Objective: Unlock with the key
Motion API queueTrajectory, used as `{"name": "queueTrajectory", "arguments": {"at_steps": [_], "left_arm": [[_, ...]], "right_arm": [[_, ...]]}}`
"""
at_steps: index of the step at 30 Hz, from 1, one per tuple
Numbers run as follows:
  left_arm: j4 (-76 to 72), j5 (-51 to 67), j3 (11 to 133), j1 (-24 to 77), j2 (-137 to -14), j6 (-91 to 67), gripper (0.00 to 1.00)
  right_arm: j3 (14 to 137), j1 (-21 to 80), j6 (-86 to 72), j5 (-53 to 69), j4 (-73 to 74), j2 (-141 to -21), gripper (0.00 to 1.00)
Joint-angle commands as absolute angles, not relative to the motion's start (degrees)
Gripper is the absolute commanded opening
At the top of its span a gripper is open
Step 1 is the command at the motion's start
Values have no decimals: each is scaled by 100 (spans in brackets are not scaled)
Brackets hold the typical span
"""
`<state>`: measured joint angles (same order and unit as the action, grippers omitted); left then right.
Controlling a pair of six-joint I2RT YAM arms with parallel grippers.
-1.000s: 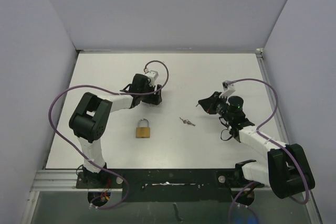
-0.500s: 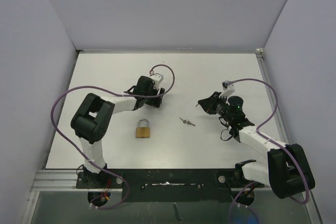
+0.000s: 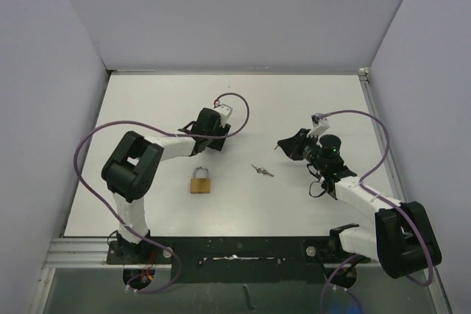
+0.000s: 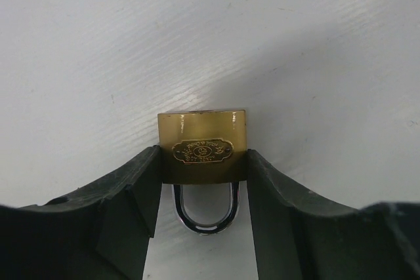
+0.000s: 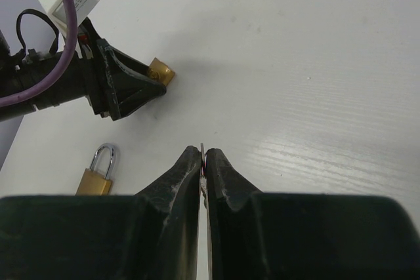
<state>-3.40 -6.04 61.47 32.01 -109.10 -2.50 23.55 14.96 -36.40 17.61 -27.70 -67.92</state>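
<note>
A brass padlock [image 4: 202, 129] with a steel shackle [image 4: 203, 221] lies flat on the white table. My left gripper [image 4: 203, 162] is shut on it, one finger pressed against each side of its body. In the top view the left gripper [image 3: 218, 142] hides that padlock, while the right wrist view shows its brass corner [image 5: 159, 71] poking out at the fingertips. My right gripper [image 5: 203, 157] is shut on a thin key [image 5: 203, 149] whose blade tip sticks out past the fingertips. It hovers right of centre [image 3: 280, 145], pointing toward the left gripper.
A second brass padlock [image 3: 201, 180] lies on the table nearer the front, also seen in the right wrist view [image 5: 96, 176]. A pair of keys lies between the two arms. Grey walls enclose the table on three sides.
The left gripper has shifted a little to the right and its jaws have closed in onto the padlock body. The right arm and its key have not moved.
</note>
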Motion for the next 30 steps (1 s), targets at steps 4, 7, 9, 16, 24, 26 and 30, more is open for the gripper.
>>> {"name": "queueTrajectory", "arguments": {"at_steps": [4,7,9,16,24,26,30], "left_arm": [[-479,-627,6232,3191,-11119,-32,11],[-875,-229,6061,3199,-10910,67,0],[-1232,154,5841,3199,-10646,89,0],[-2653,1556,5072,3311,-9767,-98,0],[-3993,2048,4549,3768,-9485,56,0],[-4372,2152,4354,3813,-9475,43,0],[-5122,2246,4051,3909,-9492,76,0]], "right_arm": [[2517,1459,-3501,1798,-2976,-6826,0],[2569,1461,-3481,1814,-2930,-6864,0],[2603,1460,-3485,1818,-2926,-6864,0],[2495,1555,-3625,1743,-3513,-6981,0],[2236,1914,-3737,1280,-4472,-7090,0],[2225,2029,-3700,1178,-4601,-7089,0],[2303,2233,-3711,946,-4550,-7042,0]]}}
